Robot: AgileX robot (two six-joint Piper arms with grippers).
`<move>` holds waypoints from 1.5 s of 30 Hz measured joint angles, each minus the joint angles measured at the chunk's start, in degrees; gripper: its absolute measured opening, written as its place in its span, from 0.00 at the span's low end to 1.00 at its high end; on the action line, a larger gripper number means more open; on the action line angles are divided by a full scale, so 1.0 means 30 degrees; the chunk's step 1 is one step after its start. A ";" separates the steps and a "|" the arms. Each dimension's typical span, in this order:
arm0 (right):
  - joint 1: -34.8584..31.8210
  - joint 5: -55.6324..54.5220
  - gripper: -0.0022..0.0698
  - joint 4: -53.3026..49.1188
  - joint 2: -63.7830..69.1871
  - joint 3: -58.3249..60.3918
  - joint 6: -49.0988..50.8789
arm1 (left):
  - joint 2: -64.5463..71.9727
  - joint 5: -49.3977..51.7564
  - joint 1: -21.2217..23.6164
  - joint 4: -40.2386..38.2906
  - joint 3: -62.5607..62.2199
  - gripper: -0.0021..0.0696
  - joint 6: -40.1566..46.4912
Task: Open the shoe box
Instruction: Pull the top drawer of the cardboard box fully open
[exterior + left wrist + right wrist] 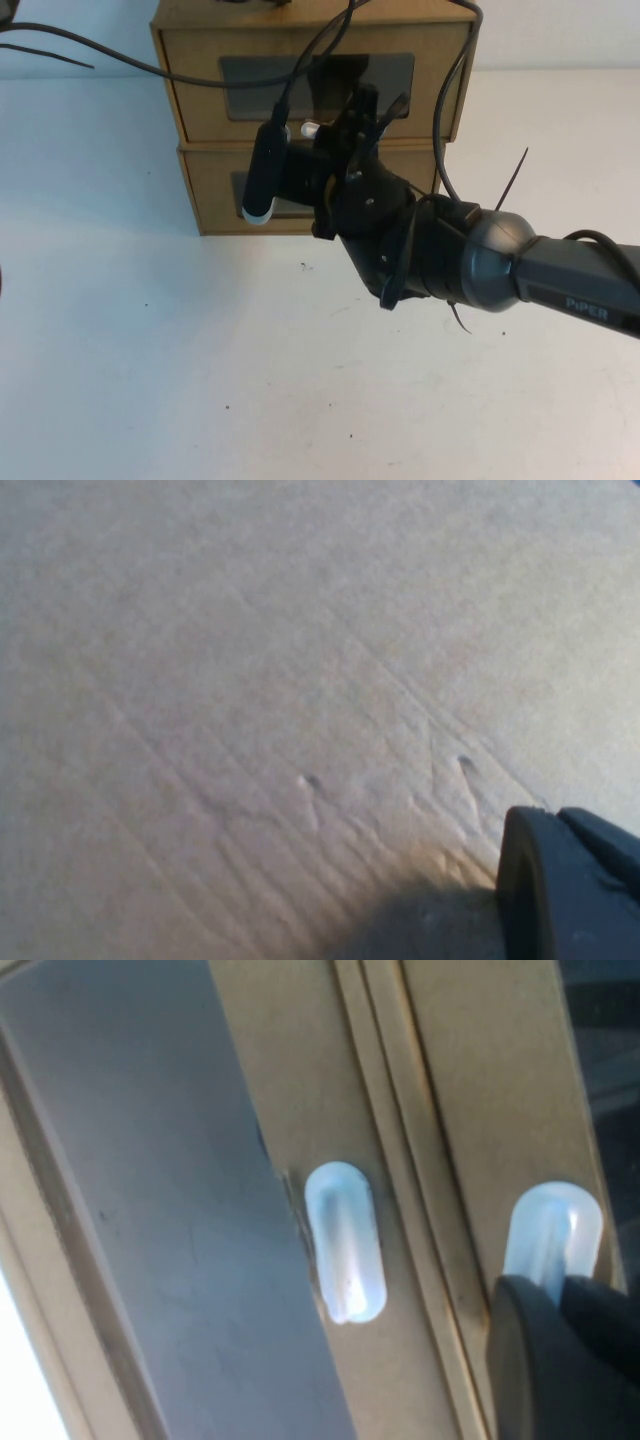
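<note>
Right gripper [558, 1310] is pinched shut on the pale handle [553, 1222] of the upper box, which stands straight ahead of it, right at its tips. Just beside that grip sits the free handle [345, 1242] of the lower box, stacked directly under the upper one, with the table [150, 350] under the gripper. Left gripper [570, 890] hangs close over a bare, creased stretch of the upper box's top, and whether it is open or closed cannot be told.
</note>
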 joint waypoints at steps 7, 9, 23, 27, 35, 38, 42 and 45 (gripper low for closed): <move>0.0228 0.0447 0.04 -0.0068 -0.0041 0.0152 0.0000 | 0.0000 0.0076 -0.0040 0.0000 0.0000 0.02 0.0000; 0.0303 0.0551 0.04 -0.0099 -0.0041 0.0152 0.0000 | 0.0000 0.0115 -0.0040 0.0000 0.0000 0.02 -0.0013; 0.0538 0.0876 0.04 -0.0099 -0.0041 0.0188 0.0000 | -0.0034 0.0189 -0.0068 0.0272 0.0000 0.02 -0.0043; 0.0538 0.0876 0.04 -0.0099 -0.0041 0.0188 0.0000 | -0.0034 0.0189 -0.0068 0.0272 0.0000 0.02 -0.0043; 0.0908 0.1228 0.04 -0.0099 -0.0201 0.0449 0.0000 | -0.0034 0.0189 -0.0068 0.0312 0.0000 0.02 -0.0043; 0.0992 0.1194 0.04 -0.0099 -0.0589 0.1001 0.0000 | -0.0034 0.0226 -0.0068 0.0343 0.0000 0.02 -0.0043; 0.1125 0.1026 0.04 -0.0099 -0.1294 0.1989 0.0000 | -0.0034 0.0264 -0.0080 0.0343 0.0000 0.02 -0.0043; 0.1125 0.0756 0.04 -0.0099 -0.1793 0.2506 0.0000 | -0.0034 0.0304 -0.0112 0.0306 0.0000 0.02 -0.0043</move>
